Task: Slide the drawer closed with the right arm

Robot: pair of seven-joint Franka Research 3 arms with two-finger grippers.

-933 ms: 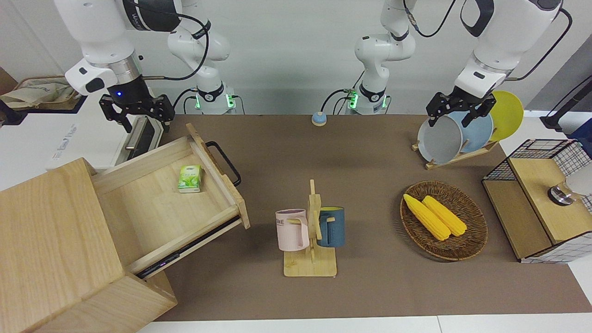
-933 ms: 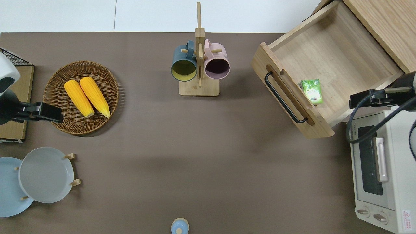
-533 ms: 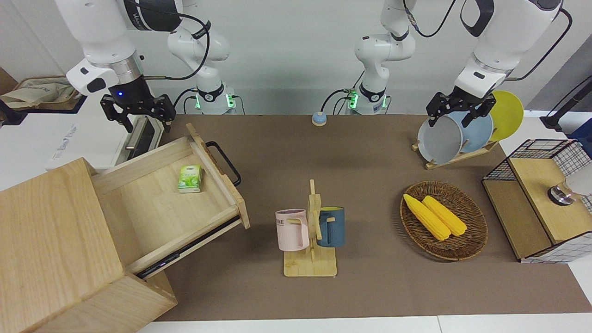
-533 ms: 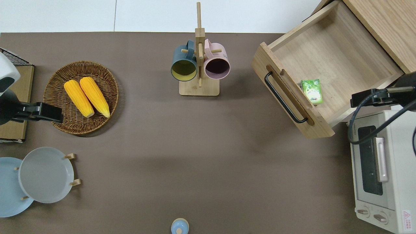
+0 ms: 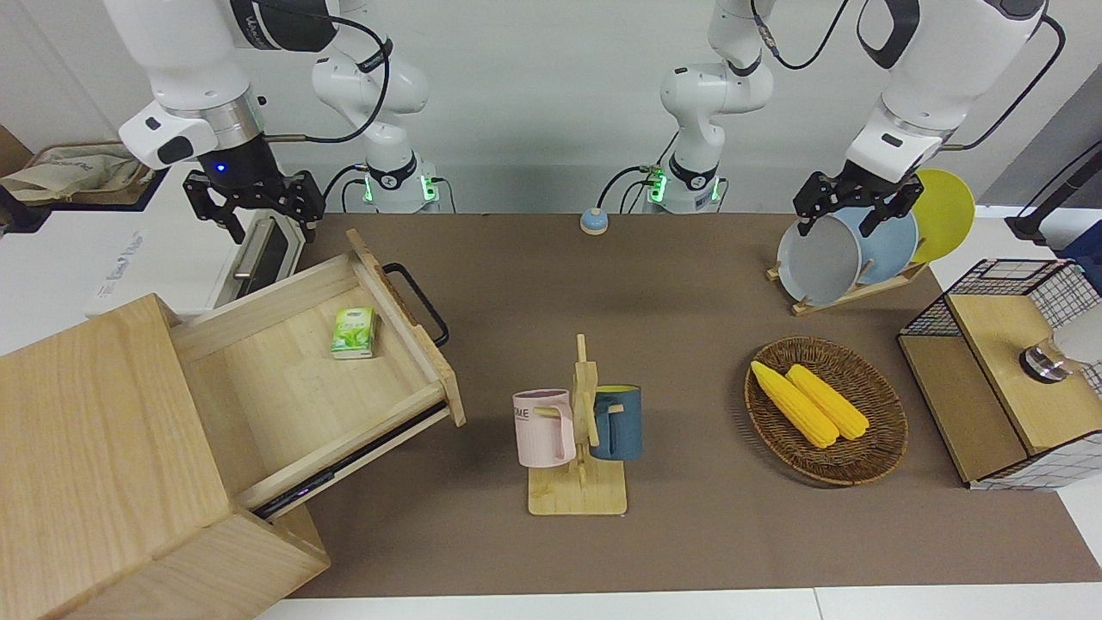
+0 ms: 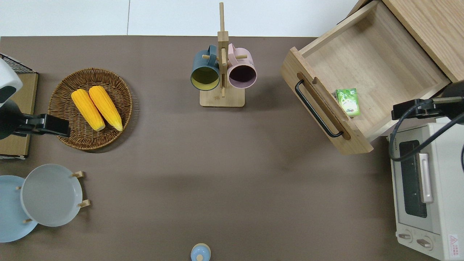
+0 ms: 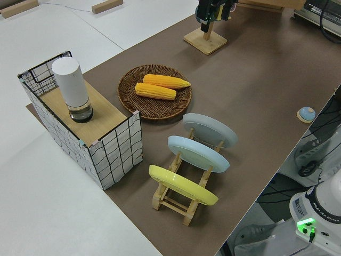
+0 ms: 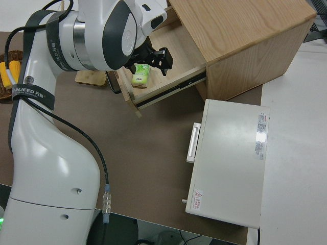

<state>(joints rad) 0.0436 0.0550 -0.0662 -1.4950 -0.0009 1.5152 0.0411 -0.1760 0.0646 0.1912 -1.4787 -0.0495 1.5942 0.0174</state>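
Drawer: one drawer (image 5: 301, 370), pulled far out of the pale wood cabinet (image 5: 95, 448) at my right arm's end of the table (image 5: 551, 284). Its front panel faces the open middle of the table.

Handle: one black loop handle (image 5: 419, 301) on the drawer front; nothing touches it.

In the drawer: one small green packet (image 5: 354, 332), lying on the drawer floor close to the front panel.

My right gripper: my right gripper (image 5: 254, 207) hangs in the air with its fingers spread wide and nothing between them. In the overhead view only a dark part of this arm shows, over the drawer's corner nearest the toaster oven.

My left gripper: my left gripper (image 5: 848, 200) is parked, fingers spread and empty.

Toaster oven: one white toaster oven (image 6: 422, 203), just beside the drawer and nearer to me.

Mugs: two on one wooden stand (image 5: 581, 448), a pink mug (image 5: 544, 428) and a dark blue mug (image 5: 617, 422), one on each side of the post.

Corn: two yellow cobs (image 5: 809, 403) side by side in one round wicker basket (image 5: 878, 448).

Plates: three standing upright in one wooden rack (image 7: 176, 200), grey (image 7: 209, 129), light blue (image 7: 198, 153) and yellow (image 7: 183, 184).

Mesh box: one wood box with black wire mesh (image 5: 1003, 370) at my left arm's end of the table, with one white cylinder (image 7: 72, 88) standing on it.

Small knob: one small blue round object (image 5: 592, 221) near my bases.
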